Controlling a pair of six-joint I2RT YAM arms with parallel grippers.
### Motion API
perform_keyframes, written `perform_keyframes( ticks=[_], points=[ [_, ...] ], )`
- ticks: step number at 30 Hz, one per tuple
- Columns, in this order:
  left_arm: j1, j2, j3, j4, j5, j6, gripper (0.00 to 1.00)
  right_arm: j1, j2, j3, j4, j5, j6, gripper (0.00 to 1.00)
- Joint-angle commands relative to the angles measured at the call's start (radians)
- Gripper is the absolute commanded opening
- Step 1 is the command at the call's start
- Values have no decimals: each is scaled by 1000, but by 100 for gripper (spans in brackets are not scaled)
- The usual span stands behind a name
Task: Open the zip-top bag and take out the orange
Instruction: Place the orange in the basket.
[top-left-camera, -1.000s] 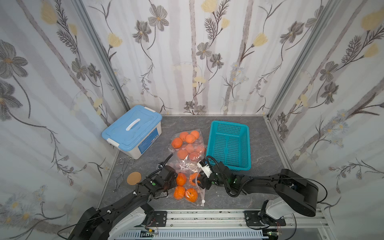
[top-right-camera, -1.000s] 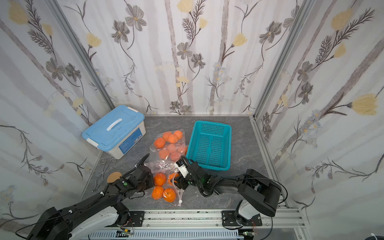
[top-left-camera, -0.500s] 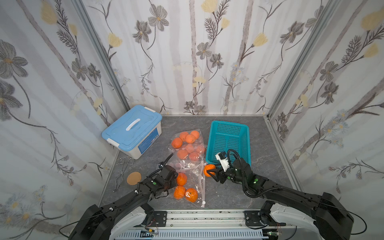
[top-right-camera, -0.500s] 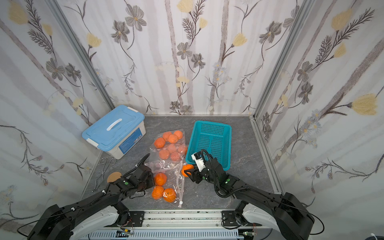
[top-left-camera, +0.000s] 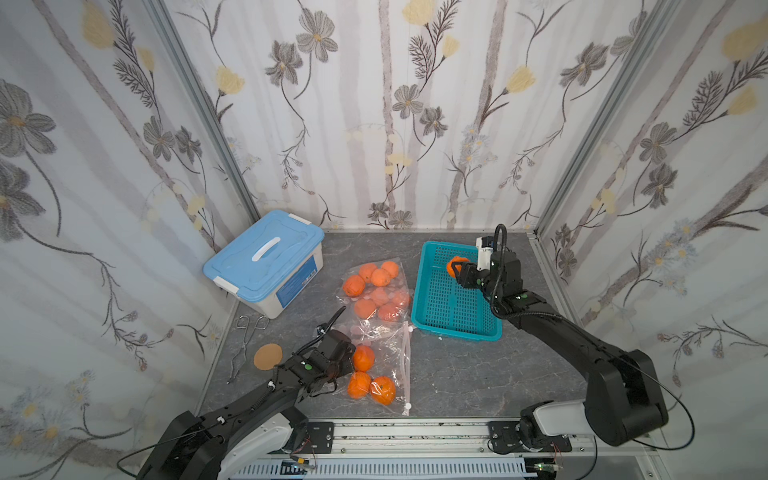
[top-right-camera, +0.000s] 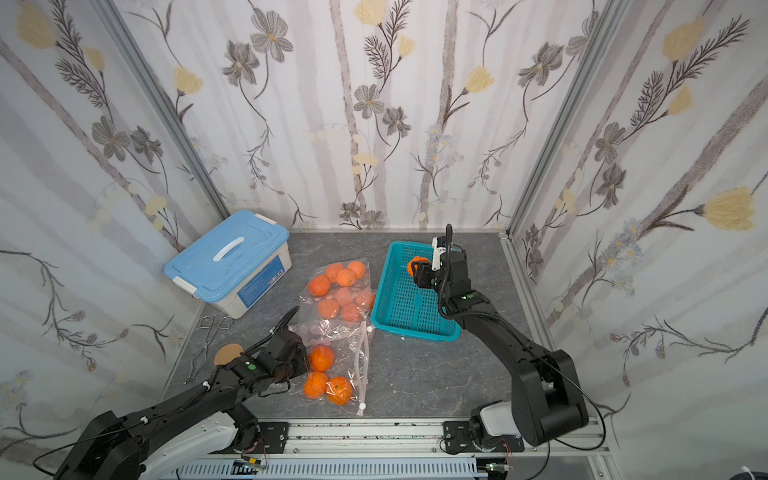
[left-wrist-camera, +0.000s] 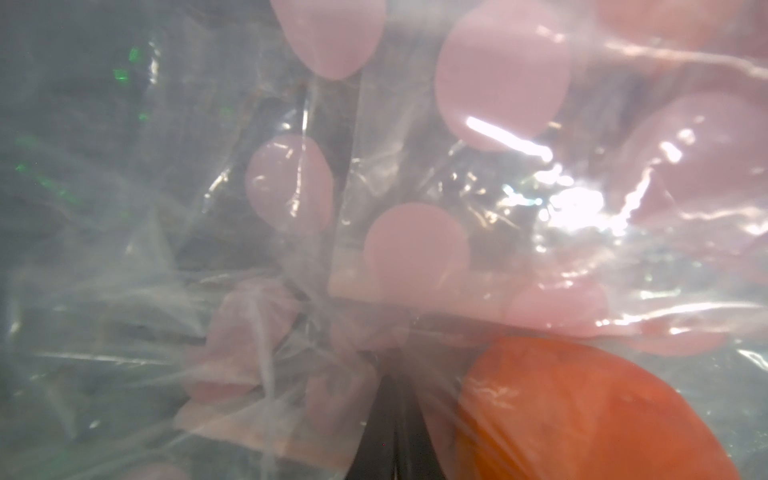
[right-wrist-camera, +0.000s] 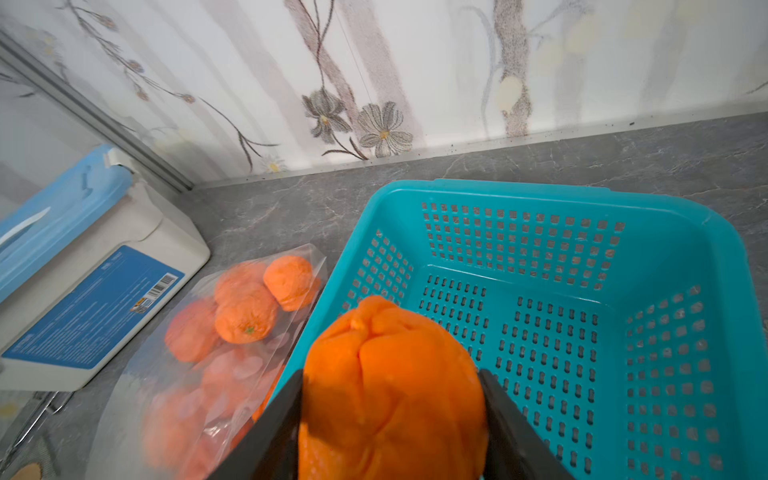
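Observation:
A clear zip-top bag (top-left-camera: 384, 338) with pink dots lies at the table's front, its pink zip strip (top-left-camera: 406, 365) turned toward the right. Three oranges (top-left-camera: 363, 358) lie inside it. My left gripper (top-left-camera: 345, 360) is shut on the bag's left edge; in the left wrist view the closed jaws (left-wrist-camera: 392, 419) pinch crumpled film (left-wrist-camera: 291, 249). My right gripper (top-left-camera: 457, 271) is shut on one orange (top-left-camera: 456, 264) and holds it above the far end of the teal basket (top-left-camera: 455, 329). In the right wrist view the orange (right-wrist-camera: 390, 386) fills the gap between both fingers, over the basket (right-wrist-camera: 540, 192).
A second bag (top-left-camera: 376, 286) with several oranges lies behind the first bag, just left of the basket. A blue-lidded box (top-left-camera: 266, 266) stands at the back left. Metal tongs (top-left-camera: 245, 340) and a brown disc (top-left-camera: 268, 356) lie by the left wall.
My right gripper has carried the orange from the bag's mouth up and back, to above the basket's far end. The left gripper stays shut on the bag in the same place.

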Motion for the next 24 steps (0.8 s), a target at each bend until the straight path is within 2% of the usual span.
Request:
perform_keyframes(
  ticks=[1, 6, 10, 18, 24],
  points=[
    [4, -9, -3, 0, -4, 1, 0, -1, 173, 152, -61, 8, 21, 45],
    [7, -22, -3, -9, -13, 2, 0, 0, 424, 393, -169, -10, 33, 45],
    [10, -13, -1, -2, -7, 2, 0, -2, 543, 497, -202, 9, 36, 46],
    [12, 22, 3, 24, 1, 4, 0, -2, 642, 570, -212, -3, 48, 54],
    [12, 47, 11, 36, 9, 5, 0, -2, 681, 613, -237, 5, 38, 67]
  ],
)
